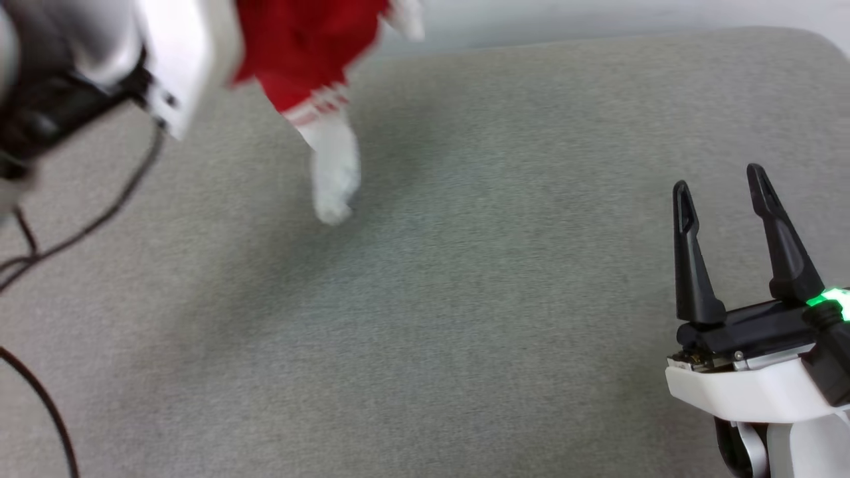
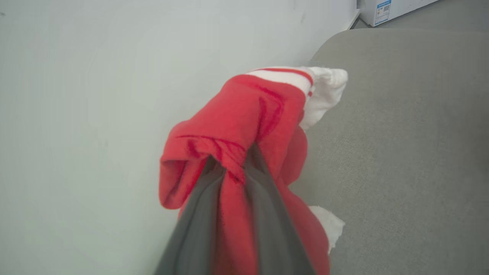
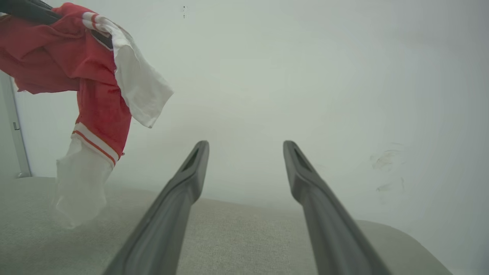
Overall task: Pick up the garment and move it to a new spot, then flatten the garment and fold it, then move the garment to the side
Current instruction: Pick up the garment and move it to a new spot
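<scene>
The garment (image 1: 302, 60) is a red shirt with white sleeves and striped trim, hanging bunched in the air at the upper left of the head view, one white sleeve (image 1: 334, 169) dangling toward the grey surface. My left gripper (image 2: 232, 162) is shut on the red cloth (image 2: 244, 114), its two fingers pinching a fold. Its fingers are out of frame in the head view. In the right wrist view the garment (image 3: 99, 99) hangs at the upper left, blurred. My right gripper (image 1: 724, 189) stands open at the lower right, empty, its fingers (image 3: 191, 172) spread wide.
A broad grey fabric-covered surface (image 1: 465, 299) with a rounded far corner lies below, against a pale wall (image 3: 305, 76). Black cables (image 1: 99, 212) trail across its left side. A white box (image 2: 386, 9) sits on the floor beyond the surface.
</scene>
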Motion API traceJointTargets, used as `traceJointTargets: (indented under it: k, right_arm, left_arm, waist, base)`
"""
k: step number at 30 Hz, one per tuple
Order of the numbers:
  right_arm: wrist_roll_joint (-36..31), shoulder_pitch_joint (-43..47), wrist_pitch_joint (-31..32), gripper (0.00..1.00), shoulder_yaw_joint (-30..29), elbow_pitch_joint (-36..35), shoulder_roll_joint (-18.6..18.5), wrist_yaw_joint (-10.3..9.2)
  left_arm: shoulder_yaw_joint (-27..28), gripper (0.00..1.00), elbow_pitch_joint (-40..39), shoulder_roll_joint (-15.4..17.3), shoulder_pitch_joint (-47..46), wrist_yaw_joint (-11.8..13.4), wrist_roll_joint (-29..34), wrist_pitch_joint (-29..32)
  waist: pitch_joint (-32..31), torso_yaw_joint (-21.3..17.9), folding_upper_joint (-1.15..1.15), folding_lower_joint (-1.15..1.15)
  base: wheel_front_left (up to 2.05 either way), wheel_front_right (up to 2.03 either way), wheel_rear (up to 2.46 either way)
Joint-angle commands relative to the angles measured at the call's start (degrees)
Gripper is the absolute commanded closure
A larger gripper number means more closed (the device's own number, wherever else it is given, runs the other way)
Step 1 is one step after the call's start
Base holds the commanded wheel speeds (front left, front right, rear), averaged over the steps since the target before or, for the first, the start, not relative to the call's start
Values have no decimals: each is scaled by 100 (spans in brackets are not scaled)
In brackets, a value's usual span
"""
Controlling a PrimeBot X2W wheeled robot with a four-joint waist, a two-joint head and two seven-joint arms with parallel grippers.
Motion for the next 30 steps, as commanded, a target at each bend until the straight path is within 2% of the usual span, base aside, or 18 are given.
traceJointTargets:
  k: [1, 7, 12, 21, 30]
  right_arm:
    - [34, 48, -14, 0, -3, 5, 21, -3]
    - [85, 91, -14, 0, -11, 28, 20, -3]
    - [104, 82, -14, 0, -31, 44, 20, -2]
    - [63, -59, -14, 0, -33, 131, 20, -2]
    - [30, -66, -14, 0, -75, 213, 20, -2]
  left_arm:
    - [-43, 100, -71, -27, 90, 4, 8, -32]
    - [-581, 100, -504, -327, 543, 4, 120, -76]
    - [-1050, 100, -495, -594, 1090, 24, 190, -233]
    - [-1645, 100, 454, -1100, 2169, 33, 256, -797]
    - [-1931, 100, 1493, -1711, 3098, 0, 384, -1183]
  waist:
    - [-43, -109, 0, 0]
    - [-35, -289, 0, 0]
    - [53, -353, 0, 0]
    - [355, -423, 0, 0]
    - [491, -395, 0, 0]
  base:
    - [0, 0, 0]
    - [0, 0, 0]
    - [0, 0, 0]
    - [0, 0, 0]
    - [0, 0, 0]
